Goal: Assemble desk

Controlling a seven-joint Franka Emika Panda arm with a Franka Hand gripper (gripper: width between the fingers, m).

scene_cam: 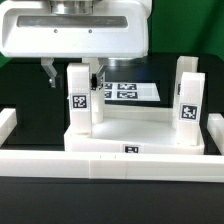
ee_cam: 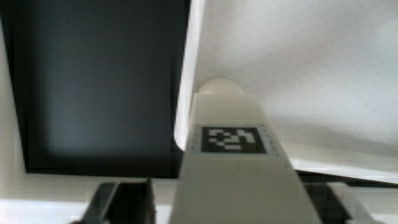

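Note:
The white rimmed tabletop point(scene_cam: 140, 132) lies flat on the black table. Four white square legs stand upright on it, two at the exterior view's left side point(scene_cam: 79, 102) and two at the right side point(scene_cam: 190, 98); each bears a tag. My gripper point(scene_cam: 73, 78) hangs over the front left leg with a finger on each side of its top. The jaws are open, with a clear gap at one finger. In the wrist view the tagged leg point(ee_cam: 228, 150) runs up between my fingers point(ee_cam: 111, 205), with my gripper point(ee_cam: 219, 204) straddling it and the tabletop's white surface point(ee_cam: 302, 70) beyond.
The long low white barrier wall point(scene_cam: 110, 160) runs along the front, with its ends turning back at both sides. The marker board point(scene_cam: 125, 90) lies flat behind the tabletop. Black table shows in the wrist view point(ee_cam: 98, 90).

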